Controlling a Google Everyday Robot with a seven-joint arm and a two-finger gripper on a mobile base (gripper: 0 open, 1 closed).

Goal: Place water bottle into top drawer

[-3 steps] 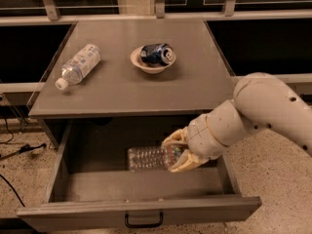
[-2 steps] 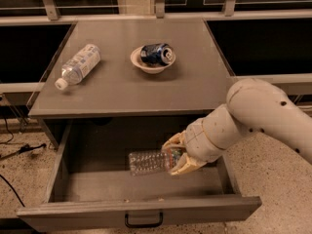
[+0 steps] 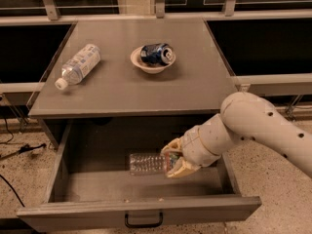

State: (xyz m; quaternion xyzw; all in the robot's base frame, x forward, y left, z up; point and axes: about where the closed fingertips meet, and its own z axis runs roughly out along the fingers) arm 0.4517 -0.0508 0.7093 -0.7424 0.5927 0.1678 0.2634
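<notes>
One entry, single camera view. Found top drawer (image 3: 141, 209) pulled out below grey cabinet top (image 3: 161, 94), small black handle (image 3: 143, 221) centred on front panel. Located gripper (image 3: 171, 161) inside the open drawer, right of centre, down between the side walls and forward of the cabinet's front edge. Saw tan fingers (image 3: 171, 146) clenched around one end of water bottle (image 3: 145, 163), one finger above and one below. Recorded bottle as horizontal, free end pointing left, clear ribbed body over the drawer floor near the middle; glimpsed red and green of label right at the fingers. Cannot tell whether bottle touches drawer floor or hangs just above. Cannot see the cap; hidden by the grip. Traced white arm (image 3: 265, 130) from right edge down to the gripper, rounded joint just beside the cabinet's right front corner. On cabinet top, logged second bottle (image 3: 78, 65) with large white-and-blue label, lying on its side near left edge, white cap toward the front-left. Logged also shallow white bowl (image 3: 149, 65) near centre-back, blue can (image 3: 157, 53) lying tilted in it. Noted bowl and labelled bottle well apart. Noted speckled floor (image 3: 273, 189) around cabinet, dark cable (image 3: 12, 147) at left.
</notes>
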